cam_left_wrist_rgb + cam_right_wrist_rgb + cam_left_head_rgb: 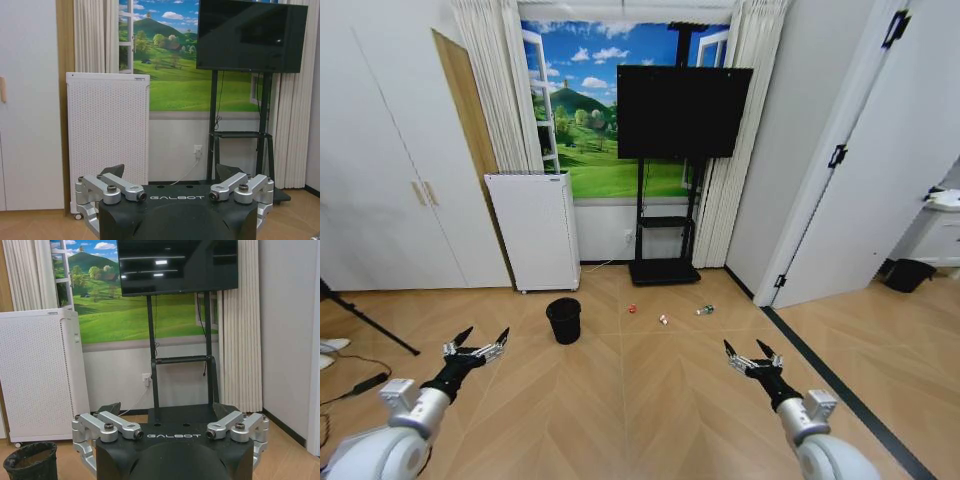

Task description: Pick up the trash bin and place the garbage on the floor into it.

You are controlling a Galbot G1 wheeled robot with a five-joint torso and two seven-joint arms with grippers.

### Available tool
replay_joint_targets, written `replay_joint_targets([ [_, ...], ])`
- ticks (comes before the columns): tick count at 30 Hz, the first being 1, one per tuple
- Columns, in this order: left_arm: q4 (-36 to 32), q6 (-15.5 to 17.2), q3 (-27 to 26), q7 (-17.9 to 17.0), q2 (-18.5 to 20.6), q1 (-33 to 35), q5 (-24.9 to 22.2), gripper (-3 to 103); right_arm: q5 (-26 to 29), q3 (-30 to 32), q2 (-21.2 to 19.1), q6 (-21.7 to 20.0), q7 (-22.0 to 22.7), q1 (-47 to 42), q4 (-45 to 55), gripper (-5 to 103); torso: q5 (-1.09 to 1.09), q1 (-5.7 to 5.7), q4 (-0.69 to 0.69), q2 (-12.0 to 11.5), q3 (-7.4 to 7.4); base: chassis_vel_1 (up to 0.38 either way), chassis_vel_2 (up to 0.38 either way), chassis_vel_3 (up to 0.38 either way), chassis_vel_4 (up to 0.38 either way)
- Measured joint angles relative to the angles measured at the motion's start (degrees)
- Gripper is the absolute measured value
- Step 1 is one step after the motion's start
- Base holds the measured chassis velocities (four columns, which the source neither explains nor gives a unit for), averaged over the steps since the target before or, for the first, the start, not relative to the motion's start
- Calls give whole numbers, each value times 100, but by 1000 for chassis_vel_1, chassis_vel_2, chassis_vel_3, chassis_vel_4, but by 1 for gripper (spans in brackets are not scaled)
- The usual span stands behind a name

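The small black trash bin point(563, 320) stands upright on the herringbone floor point(640, 400), in front of the white air purifier point(532, 231); it shows too as the trash bin point(31, 461) in the right wrist view. Beyond it to the right lie the garbage pieces: a red scrap point(632, 308), a white-and-red wrapper point(663, 319) and a small bottle point(705, 310). My left gripper point(481, 340) hovers open at the lower left, well short of the bin. My right gripper point(751, 351) is open at the lower right, nothing between its fingers.
A black TV on a stand point(670, 170) blocks the wall behind the litter. A wider dark bin point(909, 275) sits past the doorway at the right. A tripod leg point(365, 322) and cable run along the left. A dark strip point(840, 385) crosses the floor at the right.
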Motion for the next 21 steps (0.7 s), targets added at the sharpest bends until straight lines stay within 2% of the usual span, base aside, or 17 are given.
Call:
replay_joint_targets([
  [14,-2,-20,-11,11,5,8,-13,100,-16,12,28,16,-9,-24,27,100,0,0,-1,0,0,-172,160,176,-165],
  [21,-15,-21,-11,10,-19,20,-5,100,-8,-1,30,31,-18,-19,-1,100,2,1,0,-1,1,-280,298,286,-292],
])
